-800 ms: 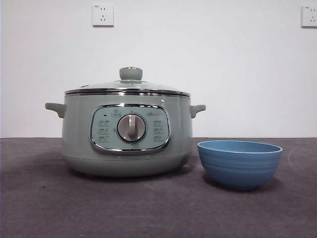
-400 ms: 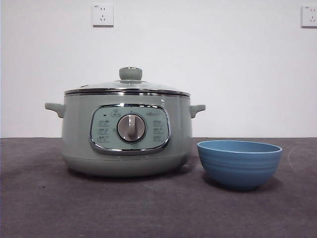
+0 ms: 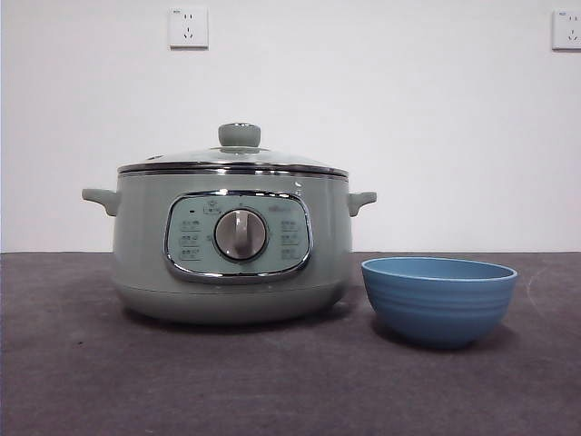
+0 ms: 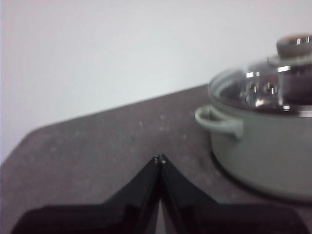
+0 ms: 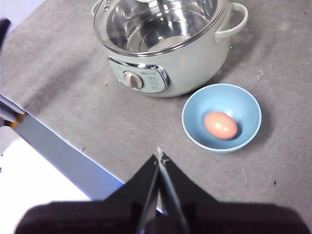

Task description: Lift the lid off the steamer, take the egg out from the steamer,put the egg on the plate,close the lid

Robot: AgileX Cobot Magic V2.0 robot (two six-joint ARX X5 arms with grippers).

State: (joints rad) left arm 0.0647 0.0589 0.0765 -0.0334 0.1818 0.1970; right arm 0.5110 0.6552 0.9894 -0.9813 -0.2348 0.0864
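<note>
On the left of the front view sits the big green steamer (image 3: 232,245) on the dark table (image 3: 82,381). The glass lid (image 3: 233,156) is on top of it, flat all round, with its little green knob (image 3: 240,134) sticking up in the middle. To the right, just beside the steamer but not touching it, stands the blue bowl (image 3: 439,298) that serves as the plate. From the front you cannot see inside the bowl, but the right wrist view looks down from high up and shows the brown egg (image 5: 221,125) lying in the middle of it. The steamer looks empty through the glass there. The left gripper (image 4: 159,159) is off to the side of the steamer, about as high as its lid, with its jaws pressed together and nothing between them. The right gripper (image 5: 159,156) is up high and well away, also pinched closed on nothing. So I think every step is done: egg out, egg in the bowl, lid back on. No next move seems needed except for the arms to rest. Set against the earlier front pictures, nothing has moved; the steamer, lid and bowl sit just where they were.
</note>
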